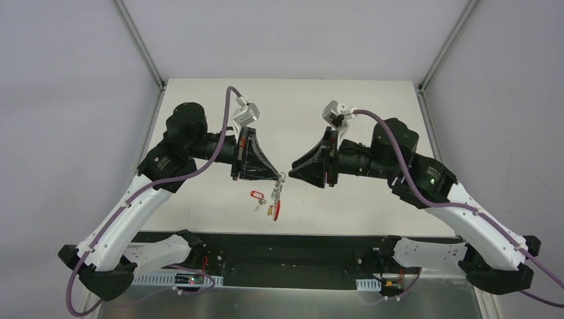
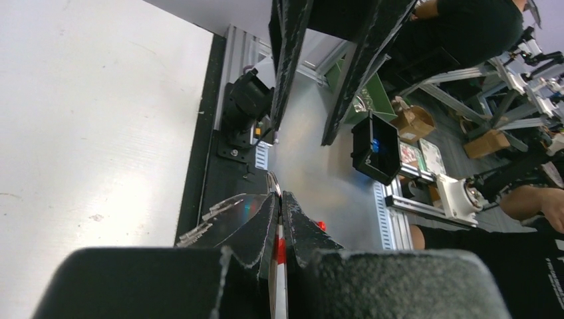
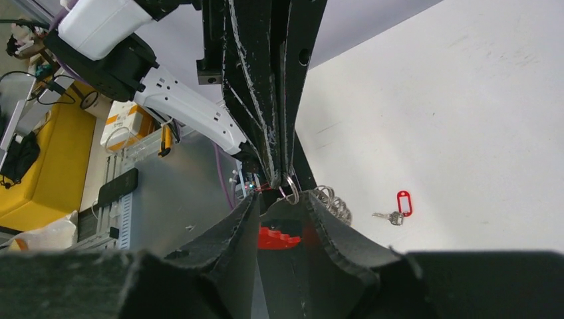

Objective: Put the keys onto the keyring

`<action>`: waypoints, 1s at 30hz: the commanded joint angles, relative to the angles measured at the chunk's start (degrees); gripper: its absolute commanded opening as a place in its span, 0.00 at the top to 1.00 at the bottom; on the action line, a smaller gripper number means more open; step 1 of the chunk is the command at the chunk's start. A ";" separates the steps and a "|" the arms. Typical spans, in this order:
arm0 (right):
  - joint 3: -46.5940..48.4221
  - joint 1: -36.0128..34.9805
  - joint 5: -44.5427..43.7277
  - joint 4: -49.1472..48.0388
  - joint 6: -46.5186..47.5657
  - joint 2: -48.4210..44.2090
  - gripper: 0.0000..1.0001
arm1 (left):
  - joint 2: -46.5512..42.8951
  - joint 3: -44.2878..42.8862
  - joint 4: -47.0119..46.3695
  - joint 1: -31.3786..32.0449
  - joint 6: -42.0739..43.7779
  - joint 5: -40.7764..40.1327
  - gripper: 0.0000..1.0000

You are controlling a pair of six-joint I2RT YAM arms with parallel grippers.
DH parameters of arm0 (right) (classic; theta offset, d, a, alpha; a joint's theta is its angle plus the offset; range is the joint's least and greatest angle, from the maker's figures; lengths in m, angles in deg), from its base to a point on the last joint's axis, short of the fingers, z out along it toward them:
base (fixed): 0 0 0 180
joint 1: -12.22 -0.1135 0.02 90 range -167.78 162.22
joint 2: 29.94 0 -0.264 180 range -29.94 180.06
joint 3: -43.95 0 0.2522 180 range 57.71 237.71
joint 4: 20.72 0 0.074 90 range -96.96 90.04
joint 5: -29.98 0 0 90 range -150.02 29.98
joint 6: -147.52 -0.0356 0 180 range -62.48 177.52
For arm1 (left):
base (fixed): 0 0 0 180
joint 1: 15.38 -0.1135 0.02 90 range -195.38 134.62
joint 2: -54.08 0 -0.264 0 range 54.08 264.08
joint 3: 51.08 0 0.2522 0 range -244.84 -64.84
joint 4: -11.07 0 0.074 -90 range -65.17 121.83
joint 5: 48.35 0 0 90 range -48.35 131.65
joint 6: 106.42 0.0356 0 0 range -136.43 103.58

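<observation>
Since the left gripper (image 1: 277, 175) is clamped fully shut on the keyring (image 3: 290, 187) by only a thin pinch at its fingertips, the whole bunch dangles free just below those tips. A thick red loop (image 1: 277, 207) and what looks like a yellow tag (image 1: 269, 212) hang under it, above the table (image 1: 346, 106). The right gripper (image 3: 282, 197) faces it tip to tip, its jaws partly apart and gripping nothing that I can make out. The ring sits just ahead of its fingertips, and a patch of red shows through the gap between them. One red-tagged key (image 3: 397, 209) lies loose on the table, below the left gripper's tips and on the side away from the right gripper, so it is not yet on the ring.

A push from the right gripper against the ring could twist it in the left's narrow hold or knock it out, dropping the bunch beside the loose key. The dangling loop could swing between the right jaws as they close, so that they grab it instead of the ring's coil. The two sets of fingers are very near each other, and a small misalignment may make them collide.
</observation>
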 commanded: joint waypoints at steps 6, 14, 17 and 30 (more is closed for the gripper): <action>6.17 0.52 5.50 7.84 2.35 4.22 0.71 | 1.57 -4.48 3.30 -0.39 1.14 5.95 1.00; 5.68 0.57 6.44 5.36 3.11 4.74 0.74 | 0.22 -4.01 3.46 -0.39 1.55 4.84 1.00; 4.21 0.59 6.77 2.86 2.86 4.32 0.75 | -0.35 -3.58 3.46 -0.31 2.11 4.05 1.00; -5.02 0.59 6.28 -12.10 -3.48 0.86 0.81 | -8.23 3.16 -6.72 0.75 0.37 -3.39 1.00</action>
